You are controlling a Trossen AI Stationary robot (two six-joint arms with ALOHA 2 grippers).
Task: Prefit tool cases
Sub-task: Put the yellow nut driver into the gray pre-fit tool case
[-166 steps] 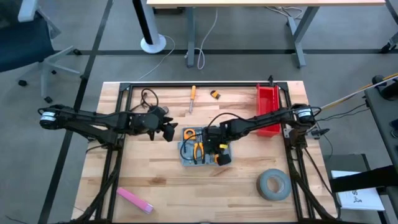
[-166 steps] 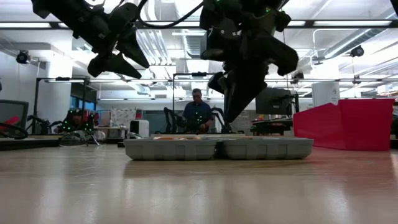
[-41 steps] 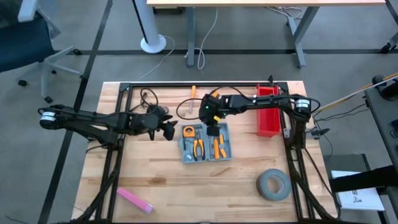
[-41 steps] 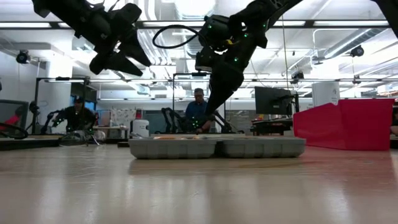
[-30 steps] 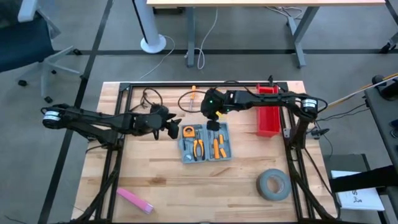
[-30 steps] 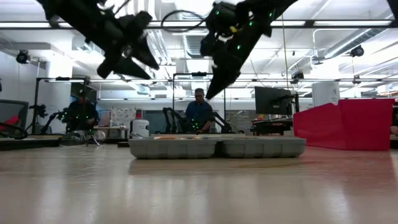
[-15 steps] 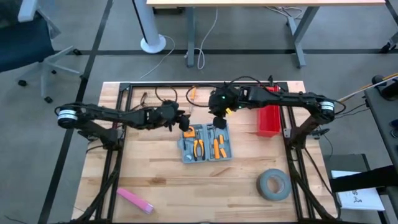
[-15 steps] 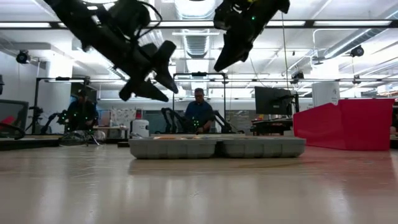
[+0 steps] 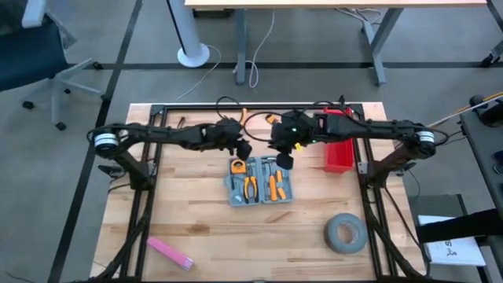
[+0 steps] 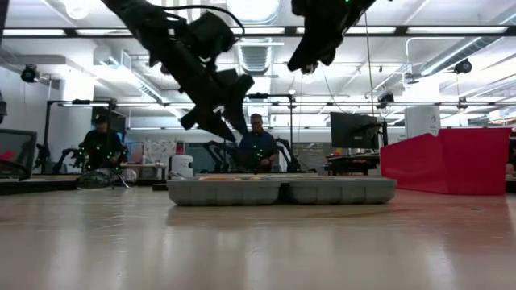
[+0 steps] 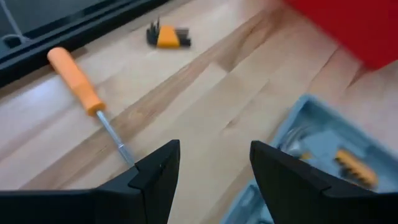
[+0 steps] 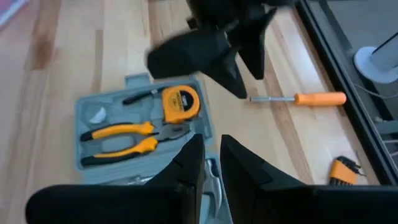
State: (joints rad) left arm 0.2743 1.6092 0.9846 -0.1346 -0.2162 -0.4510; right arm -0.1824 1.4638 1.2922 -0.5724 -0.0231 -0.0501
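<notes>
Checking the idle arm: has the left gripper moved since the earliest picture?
Yes. In the high view the left gripper has travelled from well left of the tool case to above its far-left corner, near the orange screwdriver.

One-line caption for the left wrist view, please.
Open left gripper above bare wood, orange-handled screwdriver ahead, blue-grey tool case to one side.

Your two arms are matte black, looped with black cables; each end effector (image 9: 242,147) (image 9: 283,159) ends in two wedge-shaped dark fingers.
</notes>
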